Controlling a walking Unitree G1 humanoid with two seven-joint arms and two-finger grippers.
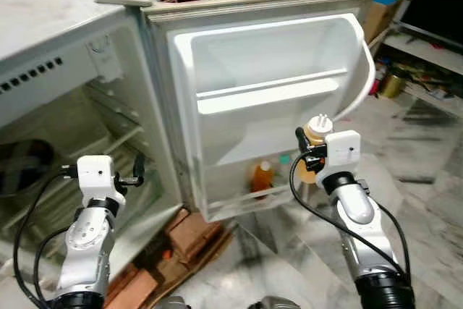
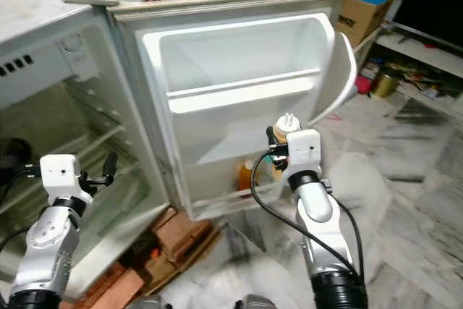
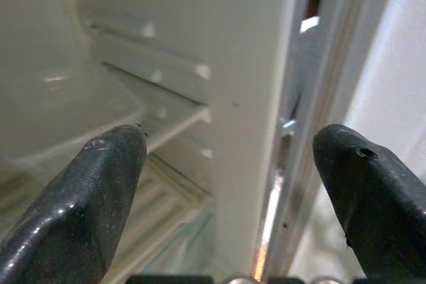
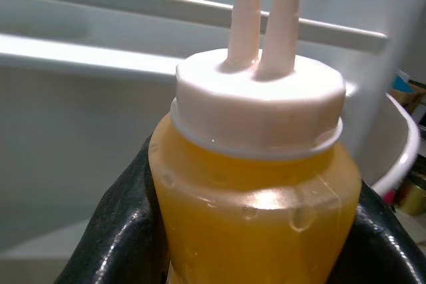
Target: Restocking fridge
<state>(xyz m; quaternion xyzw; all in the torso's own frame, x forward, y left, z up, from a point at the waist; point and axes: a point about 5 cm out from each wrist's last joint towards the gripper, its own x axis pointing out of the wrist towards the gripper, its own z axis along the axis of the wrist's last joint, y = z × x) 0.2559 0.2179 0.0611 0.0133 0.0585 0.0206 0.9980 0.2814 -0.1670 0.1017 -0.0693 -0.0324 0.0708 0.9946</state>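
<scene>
**Claw carries sauce bottle to fridge door**

Right claw (image 1: 309, 155) is clenched round a yellow squeeze bottle (image 4: 256, 184) at mid-body, just before the door's lower shelf (image 1: 239, 204). It looks full, soft-walled and wet, so grip below the cap. Left claw (image 1: 137, 171) hangs released by the fridge's open cabinet (image 1: 108, 113).

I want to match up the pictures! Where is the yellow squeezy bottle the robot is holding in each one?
Left eye view: the bottle is right of centre, in the right gripper, before the open fridge door.
Right eye view: the bottle is near the centre, before the same door.
Left wrist view: not in it.
Right wrist view: the bottle is up close, between the jaws.
Shared landmark: the door's white shelf rail.
</scene>
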